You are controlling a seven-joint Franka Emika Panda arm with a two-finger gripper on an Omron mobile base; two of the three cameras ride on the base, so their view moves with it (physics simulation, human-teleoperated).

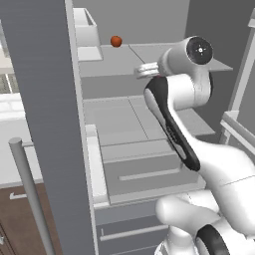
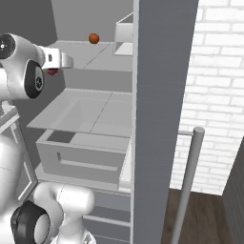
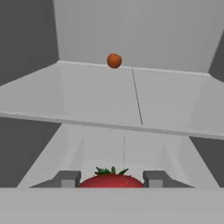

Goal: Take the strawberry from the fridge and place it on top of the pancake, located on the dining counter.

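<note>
currently listed: fridge [image 1: 45,99], doors swung open, pale grey shelves inside, silver bar handle [image 2: 188,186] on the open door. strawberry [image 3: 112,180], red with green leaves, sits between the two dark fingertips [image 3: 66,178] of the pincer [image 3: 112,179], which is closed onto the berry from both sides, just below the front edge of the upper shelf [image 3: 100,100]. a sliver of red shows at the pincer in the right base view [image 2: 53,71]. orange-red ball [image 1: 116,41] rests at the back of that upper shelf, well apart from the berry. white arm [image 1: 184,94] reaches into the fridge compartment above the lower drawer [image 2: 81,159].
</note>
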